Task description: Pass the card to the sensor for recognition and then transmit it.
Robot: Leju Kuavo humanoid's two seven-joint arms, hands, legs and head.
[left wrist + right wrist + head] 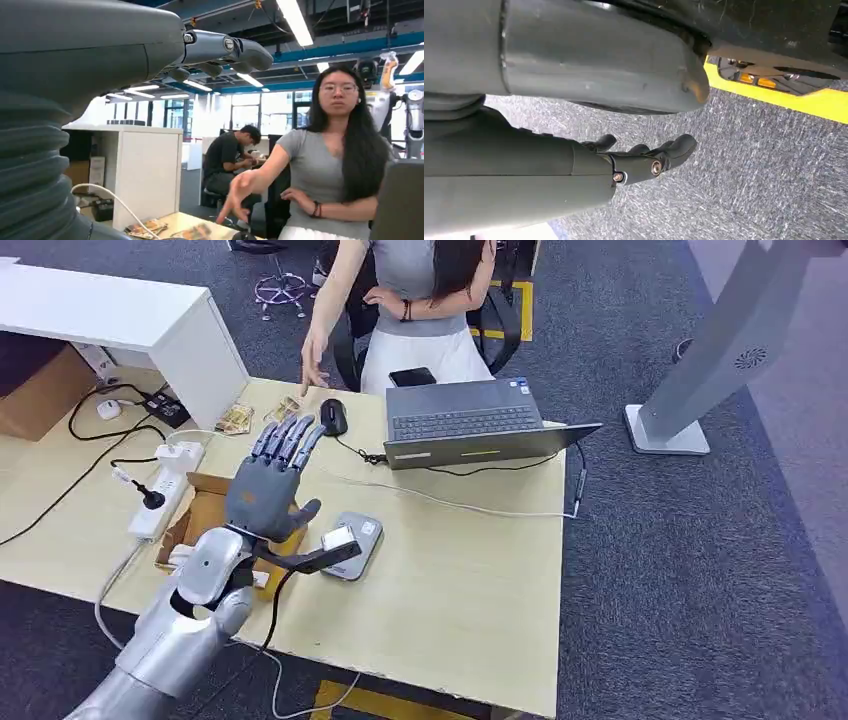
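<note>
- the wooden table carries a laptop at its far right side, and a person sits behind it, reaching a hand toward the table's far edge.
- the left hand is raised above the table's left part, fingers straight and spread, holding nothing.
- the right hand hangs over the carpet with loosely bent fingers and nothing in them.
- the grey sensor lies just right of the left hand.
- the white card is fixed to the black strap at the left wrist, above the sensor's left part.
- a black mouse lies left of the laptop.

open-plan office: desk, laptop, seated workers
</note>
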